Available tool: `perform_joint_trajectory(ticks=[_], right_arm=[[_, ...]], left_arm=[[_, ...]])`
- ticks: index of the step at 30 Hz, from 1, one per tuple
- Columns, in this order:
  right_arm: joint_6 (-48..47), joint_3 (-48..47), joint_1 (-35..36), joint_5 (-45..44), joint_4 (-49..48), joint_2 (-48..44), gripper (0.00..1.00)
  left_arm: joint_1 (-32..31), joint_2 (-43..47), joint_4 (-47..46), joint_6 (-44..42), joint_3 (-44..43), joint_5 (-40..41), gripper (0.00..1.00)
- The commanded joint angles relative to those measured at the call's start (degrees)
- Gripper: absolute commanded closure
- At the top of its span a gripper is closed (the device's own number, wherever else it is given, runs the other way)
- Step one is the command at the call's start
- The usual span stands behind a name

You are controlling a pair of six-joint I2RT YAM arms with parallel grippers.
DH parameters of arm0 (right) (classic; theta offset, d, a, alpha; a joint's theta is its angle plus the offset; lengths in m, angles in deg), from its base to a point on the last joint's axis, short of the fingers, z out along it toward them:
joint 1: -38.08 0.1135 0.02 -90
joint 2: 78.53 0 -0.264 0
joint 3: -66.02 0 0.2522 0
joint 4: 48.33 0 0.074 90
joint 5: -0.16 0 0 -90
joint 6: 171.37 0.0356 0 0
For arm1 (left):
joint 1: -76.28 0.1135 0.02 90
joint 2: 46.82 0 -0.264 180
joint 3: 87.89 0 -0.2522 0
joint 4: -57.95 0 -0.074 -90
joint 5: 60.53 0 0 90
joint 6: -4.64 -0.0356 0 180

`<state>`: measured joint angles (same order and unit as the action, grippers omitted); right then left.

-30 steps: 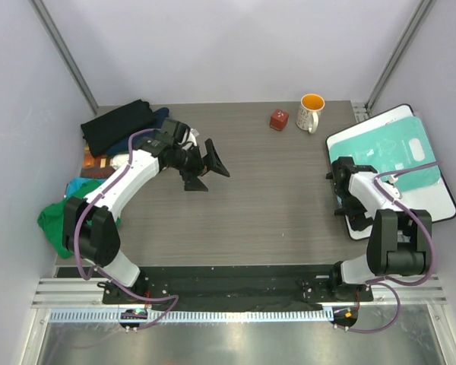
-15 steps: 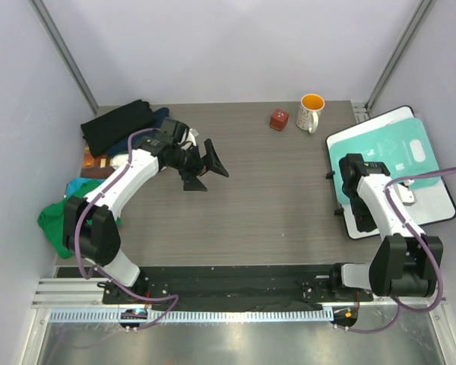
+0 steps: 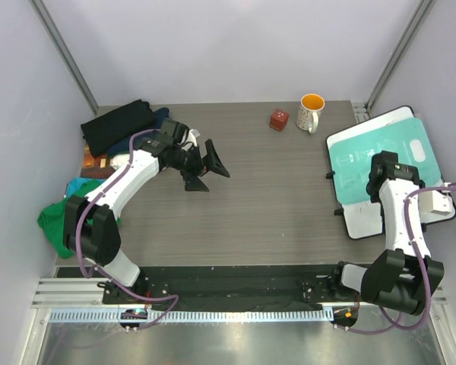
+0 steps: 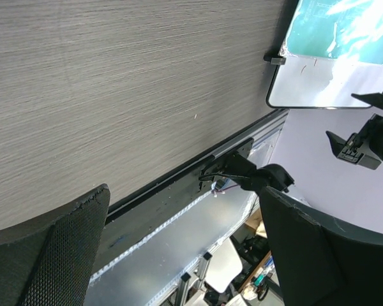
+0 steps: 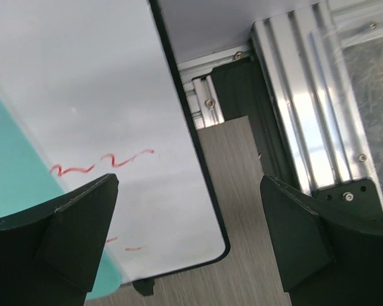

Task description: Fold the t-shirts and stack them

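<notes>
Right claw [image 5: 190, 182], wide open, farther right over teal-and-white board [image 3: 368, 160].

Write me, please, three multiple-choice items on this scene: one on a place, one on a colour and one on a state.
1. Where do the t-shirts lie?
A. bunched at the left edge of the table
B. spread flat at its middle
C. hanging over its far edge

2. What colour is the inside of the mug?
A. blue
B. green
C. orange

3. How is the left gripper?
A. shut on a shirt
B. open, holding nothing
C. shut on the mug

Answers:
1 A: the top view shows black, teal and green cloth piled at the left edge.
2 C: the mug's white wall rings an orange inside.
3 B: its fingers stand wide apart over bare tabletop, with nothing between them.
</notes>
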<state>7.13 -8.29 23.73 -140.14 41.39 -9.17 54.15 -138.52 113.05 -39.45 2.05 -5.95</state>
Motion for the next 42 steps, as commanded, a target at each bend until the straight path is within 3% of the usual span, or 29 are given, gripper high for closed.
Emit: perform_joint_trajectory(ticks=[1, 15, 22, 31, 42], right_arm=[[-4.83, -1.23, -5.15, -5.59, 4.28, -2.12, 0.0], [-23.11, 6.06, -21.24, -4.98, -8.55, -4.33, 0.0], [-26.46, 8.61, -21.95, -4.37, -13.11, -3.45, 0.0], [-23.91, 9.31, -22.83, -7.44, -10.75, -3.62, 0.0], [-24.09, 11.6, -24.76, -1.46, -15.5, 2.34, 0.0]], left_arm=[[0.51, 1.96, -2.23, -0.82, 1.14, -2.9, 0.0], [0.68, 1.79, -1.79, -1.0, 0.62, -2.9, 0.0], [0.68, 0.91, -2.06, -0.38, 0.27, -2.99, 0.0], [0.6, -0.06, -1.26, -0.82, -1.23, -2.9, 0.0], [0.68, 0.56, 0.58, -2.49, -1.4, -2.02, 0.0]])
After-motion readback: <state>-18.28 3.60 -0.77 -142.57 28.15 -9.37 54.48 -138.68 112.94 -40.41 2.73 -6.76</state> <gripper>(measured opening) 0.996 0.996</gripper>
